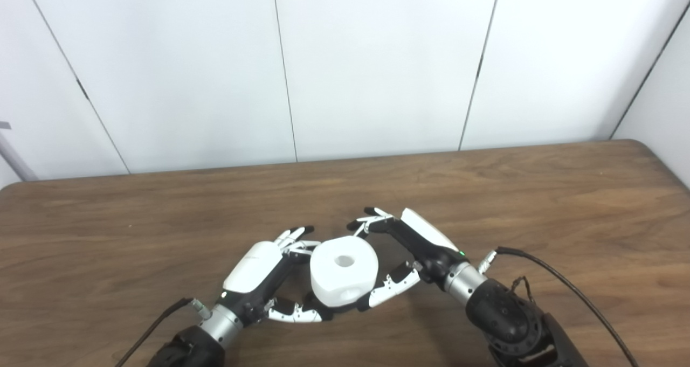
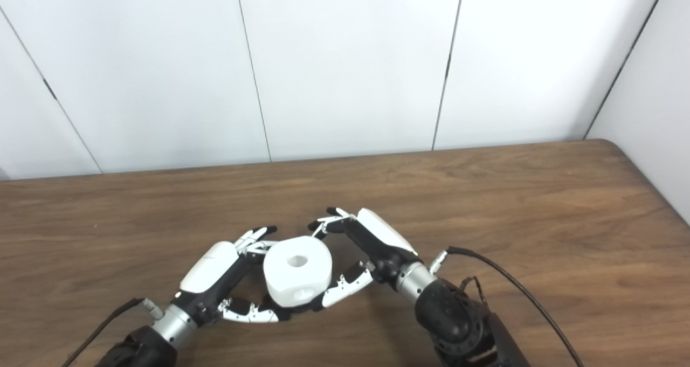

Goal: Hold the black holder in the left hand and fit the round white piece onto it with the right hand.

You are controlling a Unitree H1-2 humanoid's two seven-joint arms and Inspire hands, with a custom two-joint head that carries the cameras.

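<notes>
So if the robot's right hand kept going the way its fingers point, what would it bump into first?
Probably the round white piece, which sits right between the right hand and the left hand. The fingers already look at its sides, though contact is hard to judge.

Round white piece (image 1: 344, 270) with a central top hole, upright, low over the table

This looks like a robotics lab or test room. A bare wood-grain table (image 1: 485, 194) stands against plain white wall panels (image 1: 377, 60), and loose black cables (image 1: 571, 291) trail across the table's near edge.
</notes>
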